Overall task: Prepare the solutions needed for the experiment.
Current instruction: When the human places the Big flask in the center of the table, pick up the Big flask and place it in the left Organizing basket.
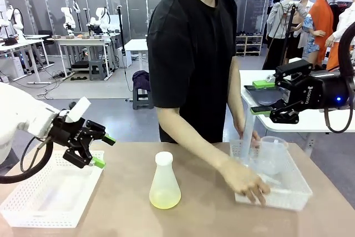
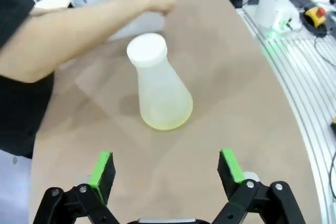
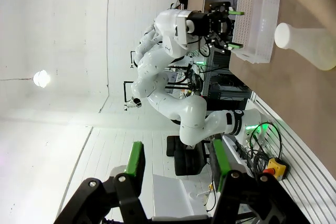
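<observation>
The flask [image 1: 165, 176] stands upright in the middle of the desk [image 1: 211, 217], with a little yellow-green liquid [image 1: 165, 198] inside. Nothing crowds it, so it looks easy to take. The left end effector [image 1: 104, 151] faces it, wide open and empty. The right end effector [image 1: 260, 97] hangs far off, open and empty too. A person's hand [image 1: 247, 181] is at the right white basket [image 1: 294, 195], which has clear containers in it.

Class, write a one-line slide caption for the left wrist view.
Left gripper, jaws open, faces the frosted flask of yellow-green solution as a person's arm reaches across the table.
</observation>
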### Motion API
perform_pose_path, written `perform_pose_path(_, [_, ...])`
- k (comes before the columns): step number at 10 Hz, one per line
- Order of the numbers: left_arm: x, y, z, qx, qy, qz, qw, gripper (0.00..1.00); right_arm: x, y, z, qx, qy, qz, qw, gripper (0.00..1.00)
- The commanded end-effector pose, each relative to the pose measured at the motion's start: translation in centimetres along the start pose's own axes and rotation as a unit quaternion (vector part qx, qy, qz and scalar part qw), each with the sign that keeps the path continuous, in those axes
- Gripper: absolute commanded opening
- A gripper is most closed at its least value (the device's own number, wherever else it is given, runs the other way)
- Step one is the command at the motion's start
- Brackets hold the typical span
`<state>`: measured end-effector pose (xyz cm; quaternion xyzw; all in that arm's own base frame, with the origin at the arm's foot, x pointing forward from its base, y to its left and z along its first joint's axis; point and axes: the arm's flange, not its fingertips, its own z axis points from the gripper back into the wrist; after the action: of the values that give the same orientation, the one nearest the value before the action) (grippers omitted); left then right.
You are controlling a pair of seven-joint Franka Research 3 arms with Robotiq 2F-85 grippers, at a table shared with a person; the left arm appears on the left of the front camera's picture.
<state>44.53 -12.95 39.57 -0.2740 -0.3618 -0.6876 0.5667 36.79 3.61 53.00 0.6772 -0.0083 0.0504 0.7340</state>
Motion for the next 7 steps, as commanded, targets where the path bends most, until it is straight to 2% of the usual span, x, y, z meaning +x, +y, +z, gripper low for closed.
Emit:
perform_pose_path(1, [0.4, 1.4, -1.8, 0.01, 0.021, 0.011, 1.0, 1.0, 0.0, 0.0, 0.1, 0.002, 0.002, 0.001, 1.0, 0.63])
perform_pose_path(6, [0.0, 2.2, -5.5, -0.017, 0.061, 0.034, 0.997, 1.0, 0.0, 0.0, 0.1, 0.002, 0.002, 0.001, 1.0, 0.63])
perform_pose_path(7, [-0.1, 2.5, -5.7, -0.015, 0.043, 0.044, 0.998, 1.0, 0.0, 0.0, 0.1, 0.002, 0.002, 0.001, 1.0, 0.63])
